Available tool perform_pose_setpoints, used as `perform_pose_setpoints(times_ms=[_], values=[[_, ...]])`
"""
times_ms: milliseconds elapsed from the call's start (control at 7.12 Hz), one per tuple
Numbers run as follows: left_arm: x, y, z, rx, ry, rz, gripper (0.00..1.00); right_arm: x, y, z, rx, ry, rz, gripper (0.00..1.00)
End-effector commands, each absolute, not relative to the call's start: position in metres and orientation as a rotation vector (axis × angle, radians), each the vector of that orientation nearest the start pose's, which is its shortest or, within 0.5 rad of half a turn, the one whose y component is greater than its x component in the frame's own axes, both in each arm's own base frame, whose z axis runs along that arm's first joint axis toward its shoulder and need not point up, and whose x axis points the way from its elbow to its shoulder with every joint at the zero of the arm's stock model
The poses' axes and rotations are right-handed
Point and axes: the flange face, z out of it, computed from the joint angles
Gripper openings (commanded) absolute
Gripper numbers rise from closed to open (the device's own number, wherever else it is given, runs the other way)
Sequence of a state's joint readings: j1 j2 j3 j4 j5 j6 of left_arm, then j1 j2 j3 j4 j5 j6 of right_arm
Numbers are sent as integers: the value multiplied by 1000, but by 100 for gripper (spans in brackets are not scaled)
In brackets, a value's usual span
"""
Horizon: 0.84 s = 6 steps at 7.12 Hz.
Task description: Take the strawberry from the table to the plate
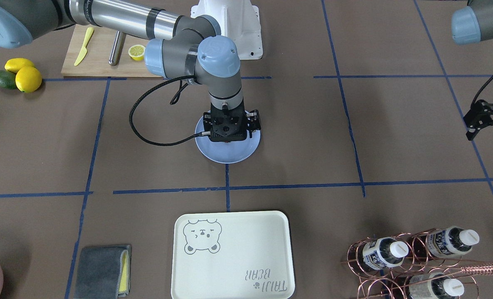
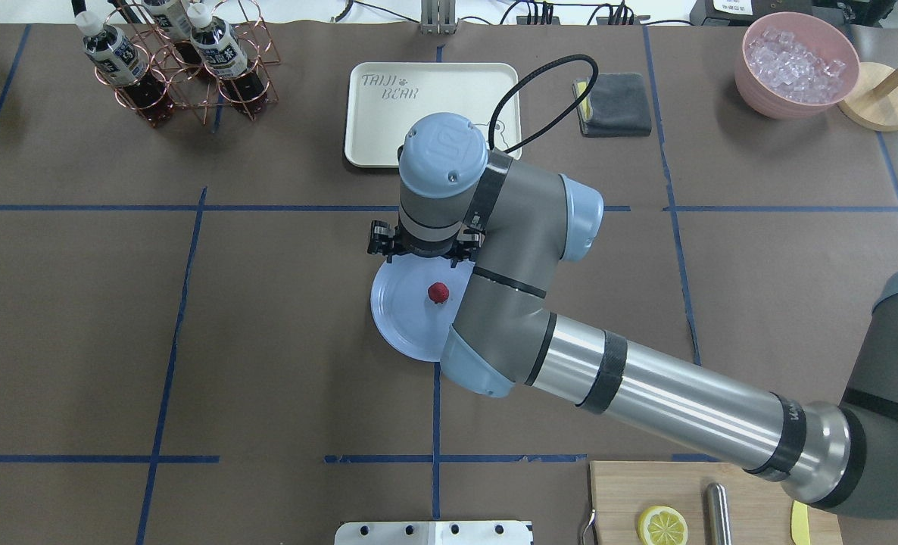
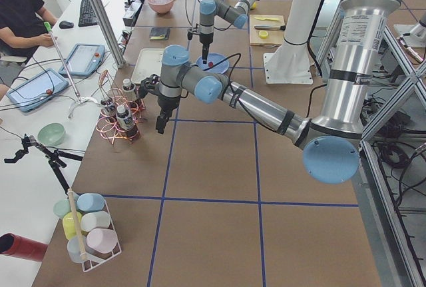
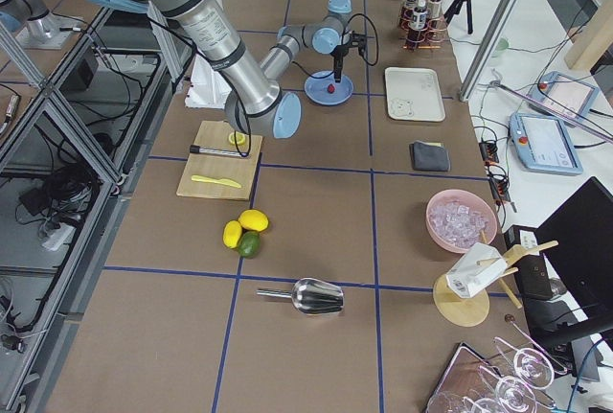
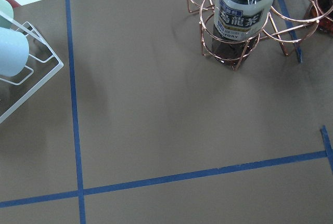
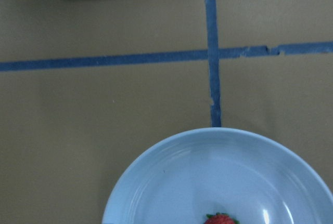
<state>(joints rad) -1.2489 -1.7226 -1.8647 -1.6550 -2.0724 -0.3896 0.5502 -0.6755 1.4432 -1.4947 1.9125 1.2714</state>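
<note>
The small dark-red strawberry (image 2: 438,291) lies on the pale blue plate (image 2: 400,310), near the middle of the brown table (image 2: 267,341). It also shows at the bottom edge of the right wrist view as the strawberry (image 6: 221,219) on the plate (image 6: 171,182). My right gripper (image 1: 229,135) points straight down just above the plate's far half. Its jaws are spread wide and hold nothing, and the berry is apart from them. My left gripper (image 1: 489,126) hangs open and empty over bare table beside the bottle rack.
A cream bear-print tray (image 2: 388,113) lies beyond the plate, with a grey cloth (image 2: 612,104) and a pink bowl of ice (image 2: 793,64) to its right. A copper bottle rack (image 2: 176,68) stands far left. A cutting board (image 2: 721,503) carries a lemon half (image 2: 662,524). A person (image 3: 20,7) sits at a side table.
</note>
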Motion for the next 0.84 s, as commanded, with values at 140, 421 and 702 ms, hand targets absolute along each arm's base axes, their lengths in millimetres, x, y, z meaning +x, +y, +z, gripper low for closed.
perform_pose_setpoints(times_ms=[140,421,702], values=[[83,-545,446,307,633,54,100,-430,-493,127,85,-807,159,100],[48,-531,481,262,681,123,100,-277,-516,222,108,-790,-6,100],[-2,-529,534,230,712,166,100,-162,-525,336,100,-735,-123,100]])
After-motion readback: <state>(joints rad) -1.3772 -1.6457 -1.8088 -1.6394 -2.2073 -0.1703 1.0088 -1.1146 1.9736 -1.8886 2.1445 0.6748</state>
